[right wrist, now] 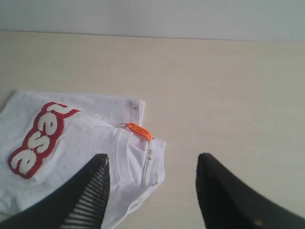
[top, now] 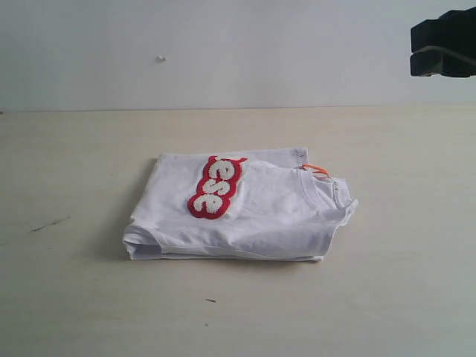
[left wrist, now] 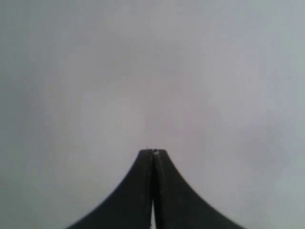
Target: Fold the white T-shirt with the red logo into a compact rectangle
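The white T-shirt [top: 245, 216] lies folded into a thick rectangle in the middle of the table, collar end to the right with an orange neck tag [top: 315, 169]. The red logo [top: 216, 186] faces up on its left half, only part of its letters showing. The right wrist view looks down on the T-shirt [right wrist: 90, 143], its logo [right wrist: 38, 139] and tag [right wrist: 139, 130]. My right gripper [right wrist: 152, 162] hangs open off to the right of the shirt, holding nothing; its dark body [top: 445, 43] shows high at the upper right. My left gripper [left wrist: 153, 152] is shut and empty, facing a blank pale surface.
The light wooden table [top: 387, 282] runs under the shirt on all sides. A plain pale wall [top: 223, 44] stands behind it. Small dark marks [top: 50, 222] dot the tabletop at the left and front.
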You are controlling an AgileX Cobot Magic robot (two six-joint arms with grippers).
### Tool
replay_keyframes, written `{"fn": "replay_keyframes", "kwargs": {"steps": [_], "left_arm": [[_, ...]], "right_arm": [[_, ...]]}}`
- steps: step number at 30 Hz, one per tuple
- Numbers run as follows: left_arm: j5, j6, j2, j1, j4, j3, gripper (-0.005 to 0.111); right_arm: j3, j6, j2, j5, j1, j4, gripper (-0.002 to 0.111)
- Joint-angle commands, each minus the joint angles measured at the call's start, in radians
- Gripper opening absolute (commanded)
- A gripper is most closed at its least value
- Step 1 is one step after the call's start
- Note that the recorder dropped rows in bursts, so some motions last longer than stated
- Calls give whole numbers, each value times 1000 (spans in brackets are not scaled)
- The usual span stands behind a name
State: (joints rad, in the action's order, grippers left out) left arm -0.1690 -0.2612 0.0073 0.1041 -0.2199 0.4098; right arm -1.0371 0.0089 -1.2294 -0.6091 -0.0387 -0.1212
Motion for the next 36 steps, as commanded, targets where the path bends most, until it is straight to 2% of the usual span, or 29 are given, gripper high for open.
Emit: {"fn": "replay_keyframes", "kwargs": {"steps": [1, 13, 16, 22, 27, 30, 36], "left_arm": [[28, -3, -7, -2, -5, -57, 0], [169, 21, -7, -5, -1, -347, 0], [187, 82, -7, -5, 66, -410, 0], [210, 156, -7, -6, 153, -410, 0], [179, 320, -7, -39, 310, -410, 0], [144, 333, -7, -75, 319, -410, 0], [33, 313, -7, -77, 294, -410, 0]], "right_arm": [[2, -9, 7, 13, 5, -3, 54], [2, -9, 7, 15, 5, -3, 54], [2, -9, 7, 15, 5, -3, 54], [2, -9, 7, 15, 5, -3, 54], [2, -9, 7, 15, 5, -3, 54], [2, -9, 7, 15, 5, -3, 54], [2, -9, 7, 15, 5, -3, 54]]}}
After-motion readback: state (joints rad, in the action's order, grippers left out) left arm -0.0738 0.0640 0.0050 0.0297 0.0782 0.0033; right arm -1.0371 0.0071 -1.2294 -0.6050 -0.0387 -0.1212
